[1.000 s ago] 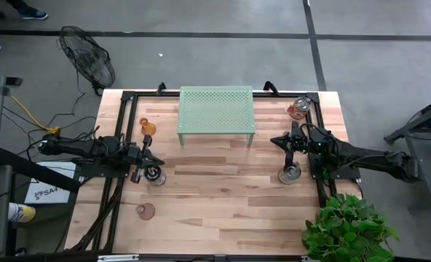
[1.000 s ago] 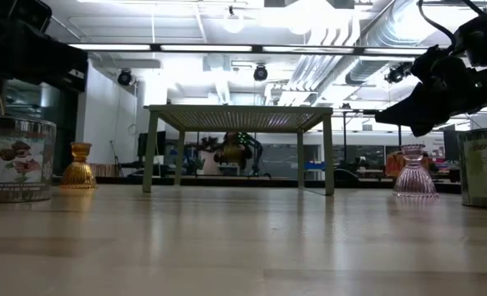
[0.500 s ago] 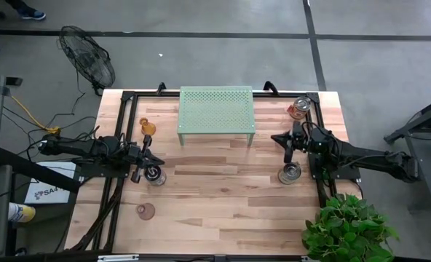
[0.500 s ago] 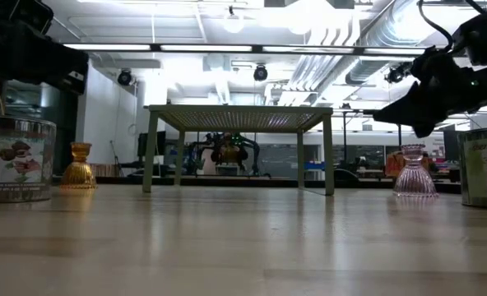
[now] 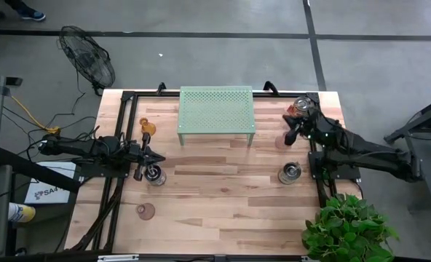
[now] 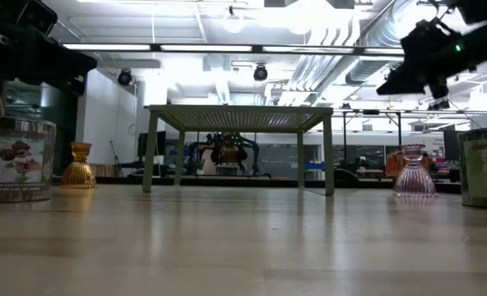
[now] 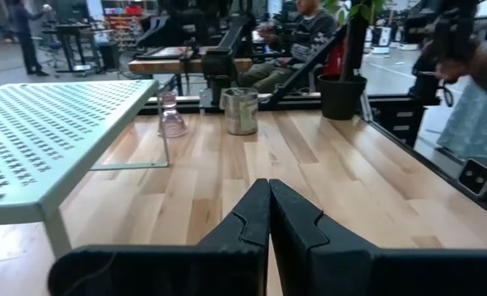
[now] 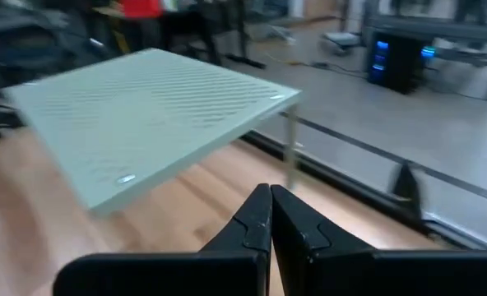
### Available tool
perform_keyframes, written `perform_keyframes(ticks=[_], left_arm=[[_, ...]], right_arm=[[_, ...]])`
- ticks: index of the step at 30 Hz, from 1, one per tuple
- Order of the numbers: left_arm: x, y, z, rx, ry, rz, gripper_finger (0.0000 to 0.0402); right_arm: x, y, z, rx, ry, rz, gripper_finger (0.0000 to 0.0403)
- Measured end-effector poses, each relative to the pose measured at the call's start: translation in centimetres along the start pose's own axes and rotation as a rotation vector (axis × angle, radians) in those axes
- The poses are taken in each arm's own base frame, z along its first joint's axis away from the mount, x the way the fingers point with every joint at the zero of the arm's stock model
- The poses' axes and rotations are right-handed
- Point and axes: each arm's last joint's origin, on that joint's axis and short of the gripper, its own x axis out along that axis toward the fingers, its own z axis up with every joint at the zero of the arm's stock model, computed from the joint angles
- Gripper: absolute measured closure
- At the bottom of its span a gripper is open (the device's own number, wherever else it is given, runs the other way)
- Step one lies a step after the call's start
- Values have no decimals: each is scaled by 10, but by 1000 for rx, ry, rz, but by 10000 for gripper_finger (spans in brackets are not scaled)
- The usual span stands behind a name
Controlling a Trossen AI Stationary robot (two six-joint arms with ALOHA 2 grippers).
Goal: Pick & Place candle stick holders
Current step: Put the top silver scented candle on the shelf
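Observation:
My left gripper [image 5: 144, 156] is shut and empty, just left of a silvery cup holder [image 5: 155, 175] that stands on the table. My right gripper [image 5: 288, 137] is shut and empty [image 8: 270, 205]. It is raised over a clear pinkish glass holder [image 6: 414, 173], which stands on its foot. A second silvery cup [image 5: 290, 173] stands nearer the front. A cup with reddish marks [image 5: 299, 108] stands at the far right. An amber holder [image 5: 148, 128] and a pinkish holder [image 5: 145, 211] stand on the left.
The pale green perforated stand [image 5: 216, 109] stands at the middle of the far edge. A black frame [image 5: 121, 131] runs along the table's sides. A potted plant [image 5: 346, 229] is at the near right corner. A fan [image 5: 88, 62] stands on the floor.
My right gripper has risen and gone toward the table's far edge, away from the clear pinkish glass holder, which stays standing on the table. The arm has swung so that it now reaches in from the right side, angled toward the far edge.

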Motion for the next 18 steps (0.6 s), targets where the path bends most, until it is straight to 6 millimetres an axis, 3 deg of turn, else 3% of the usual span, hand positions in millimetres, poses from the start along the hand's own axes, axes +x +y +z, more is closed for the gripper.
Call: perform_keyframes(ticks=[9, 18], left_arm=[[0, 0, -1, -6, 15, -8, 400], [0, 0, -1, -6, 16, -12, 400]], right_arm=[[7, 4, 63, -8, 144, -132, 402], [41, 14, 106, 40, 281, -235, 402]])
